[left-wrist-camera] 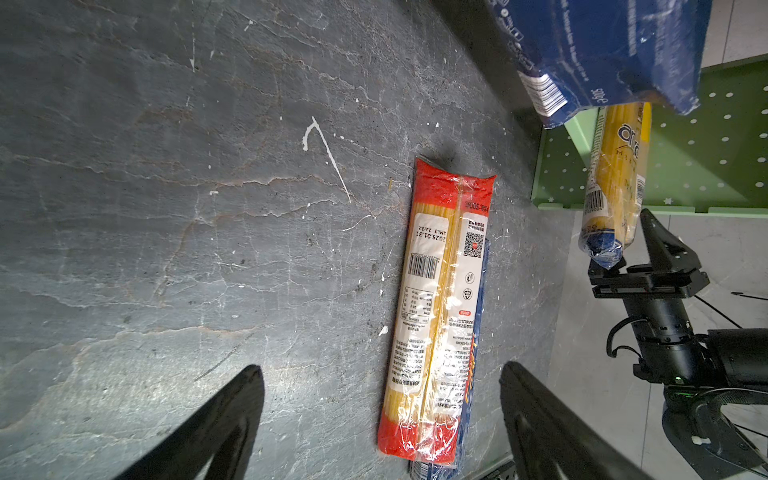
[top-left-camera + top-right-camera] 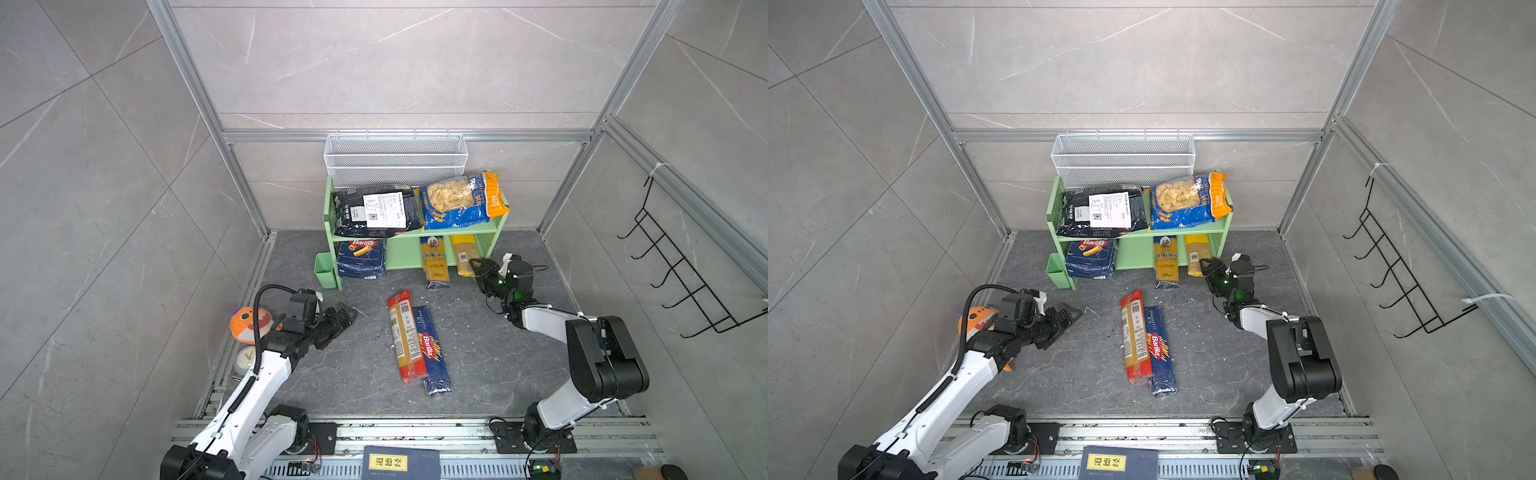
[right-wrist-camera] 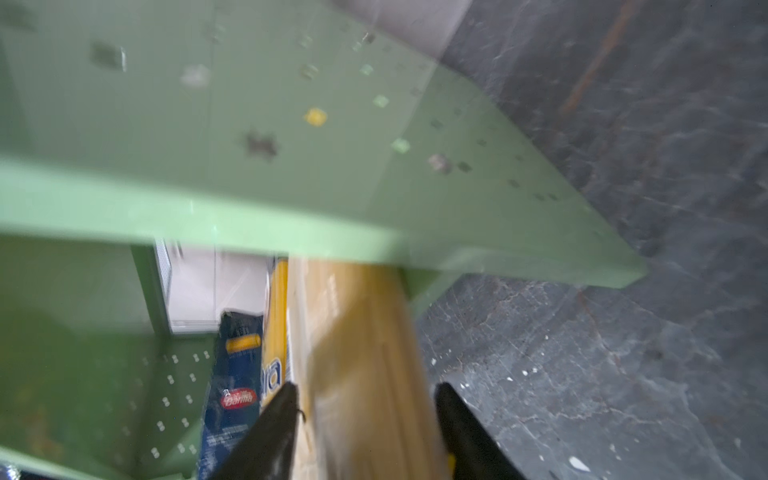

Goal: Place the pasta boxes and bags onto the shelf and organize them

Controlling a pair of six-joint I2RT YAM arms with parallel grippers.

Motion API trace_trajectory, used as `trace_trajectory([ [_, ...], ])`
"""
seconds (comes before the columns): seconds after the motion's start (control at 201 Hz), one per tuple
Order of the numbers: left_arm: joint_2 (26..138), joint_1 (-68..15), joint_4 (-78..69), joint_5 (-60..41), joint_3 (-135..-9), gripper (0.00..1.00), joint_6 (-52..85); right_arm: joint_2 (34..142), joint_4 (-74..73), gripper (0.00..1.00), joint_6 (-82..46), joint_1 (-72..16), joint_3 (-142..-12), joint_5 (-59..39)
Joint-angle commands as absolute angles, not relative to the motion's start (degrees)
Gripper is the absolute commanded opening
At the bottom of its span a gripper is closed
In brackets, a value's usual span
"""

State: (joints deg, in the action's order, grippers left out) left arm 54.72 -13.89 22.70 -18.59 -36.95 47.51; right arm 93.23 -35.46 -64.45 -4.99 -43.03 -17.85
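Note:
The green shelf (image 2: 415,234) holds a black bag (image 2: 376,210) and a blue-orange shell bag (image 2: 459,201) on its top tier. Below stand the wide Barilla box (image 2: 360,257), a blue-tipped spaghetti pack (image 2: 434,262) and a yellow pack (image 2: 464,254). My right gripper (image 2: 478,266) is at the yellow pack's (image 3: 365,353) near end, jaws (image 3: 365,390) open on either side of it; that view is blurred. A red spaghetti pack (image 2: 405,336) lies partly on the narrow Barilla box (image 2: 432,351) on the floor. My left gripper (image 2: 347,316) is open and empty, left of them (image 1: 380,368).
A white mesh basket (image 2: 395,158) stands behind the shelf and a green cup (image 2: 325,271) hangs on its left side. An orange plush shark (image 2: 249,324) and a small clock (image 2: 245,359) lie at the left edge. A dark book (image 2: 399,463) is at the front, a black wire rack (image 2: 681,266) on the right wall.

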Motion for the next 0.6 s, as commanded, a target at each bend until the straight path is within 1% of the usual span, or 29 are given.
trace_trajectory([
  [0.0, 53.94, -14.15, 21.64, -19.72, -39.07, 0.91, 46.27, 91.54, -35.76, 0.8, -63.55, -5.0, -42.84, -19.42],
  [0.08, 53.62, -14.21, 21.53, -19.78, -38.71, 0.91, 46.32, 90.52, -34.97, 0.86, -62.82, -4.97, -42.78, -20.53],
  [0.199, 52.65, -14.23, 21.33, -20.04, -38.11, 0.91, 46.43, 88.25, -32.52, 0.88, -61.63, -5.05, -42.88, -21.74],
  [0.403, 49.9, -14.23, 22.34, -20.29, -37.5, 0.91, 46.14, 83.77, -29.47, 0.89, -61.7, -5.79, -40.88, -22.32],
  [0.593, 46.25, -14.24, 23.79, -20.3, -36.13, 0.91, 46.15, 79.88, -26.28, 0.89, -60.55, -10.0, -38.71, -19.84],
])
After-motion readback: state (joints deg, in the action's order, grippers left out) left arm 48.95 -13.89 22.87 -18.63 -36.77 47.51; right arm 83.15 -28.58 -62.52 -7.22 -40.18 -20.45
